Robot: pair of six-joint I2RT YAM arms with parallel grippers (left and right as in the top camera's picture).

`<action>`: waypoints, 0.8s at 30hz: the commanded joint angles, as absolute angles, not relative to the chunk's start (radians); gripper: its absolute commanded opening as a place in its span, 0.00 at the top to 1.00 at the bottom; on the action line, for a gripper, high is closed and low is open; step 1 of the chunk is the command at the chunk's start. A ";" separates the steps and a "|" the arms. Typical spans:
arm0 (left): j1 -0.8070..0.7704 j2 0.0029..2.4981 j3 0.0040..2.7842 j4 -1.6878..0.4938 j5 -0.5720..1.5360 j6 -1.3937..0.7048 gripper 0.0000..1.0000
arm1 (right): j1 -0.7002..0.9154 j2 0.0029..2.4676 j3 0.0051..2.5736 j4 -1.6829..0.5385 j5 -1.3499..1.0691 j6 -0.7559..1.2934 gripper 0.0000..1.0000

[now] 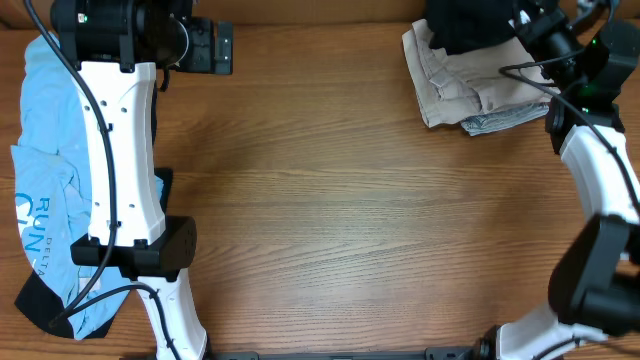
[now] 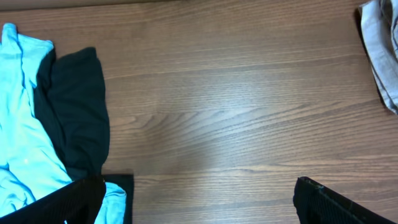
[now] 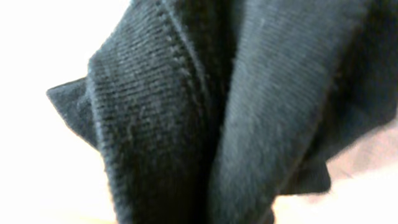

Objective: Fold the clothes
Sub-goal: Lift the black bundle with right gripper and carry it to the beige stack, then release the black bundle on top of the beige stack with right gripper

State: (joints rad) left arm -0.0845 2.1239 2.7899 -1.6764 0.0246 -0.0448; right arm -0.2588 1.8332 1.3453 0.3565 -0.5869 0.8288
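A black garment [image 1: 468, 24] hangs from my right gripper at the far right, above a beige pile [image 1: 455, 85]. My right gripper [image 1: 527, 24] is at its edge. In the right wrist view, black knit fabric [image 3: 205, 118] fills the frame and hides the fingers; the gripper is shut on it. A light blue printed T-shirt [image 1: 40, 190] lies crumpled at the left edge, partly under my left arm, with dark fabric [image 2: 78, 112] beside it. My left gripper [image 1: 207, 47] is open over bare wood at the far left, its fingers [image 2: 74, 199] wide apart with nothing between them.
Grey-beige cloth [image 2: 380, 53] shows at the right edge of the left wrist view. A grey patterned piece [image 1: 495, 122] sticks out under the beige pile. Bare wooden table [image 1: 340, 200] spans the middle. The left arm [image 1: 125, 150] lies along the left side.
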 commanded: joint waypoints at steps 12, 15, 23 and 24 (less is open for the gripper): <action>-0.085 2.199 2.789 -1.675 0.053 -0.030 0.00 | -0.426 2.082 1.409 0.123 -0.657 0.694 0.00; -0.085 2.216 2.789 -1.675 0.052 -0.030 0.00 | -0.451 2.033 1.409 0.037 -0.657 0.620 0.00; -0.085 2.224 2.789 -1.663 0.048 -0.029 0.00 | -0.459 1.782 1.409 -0.262 -0.518 0.359 0.00; -0.085 2.224 2.789 -1.663 0.048 -0.029 0.00 | -0.456 1.747 1.409 -0.302 -0.500 0.329 0.00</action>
State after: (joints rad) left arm -0.0845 2.2223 2.7884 -1.6680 0.0368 -0.0448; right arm -0.4648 1.8767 1.3823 -0.2623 -0.5732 0.4801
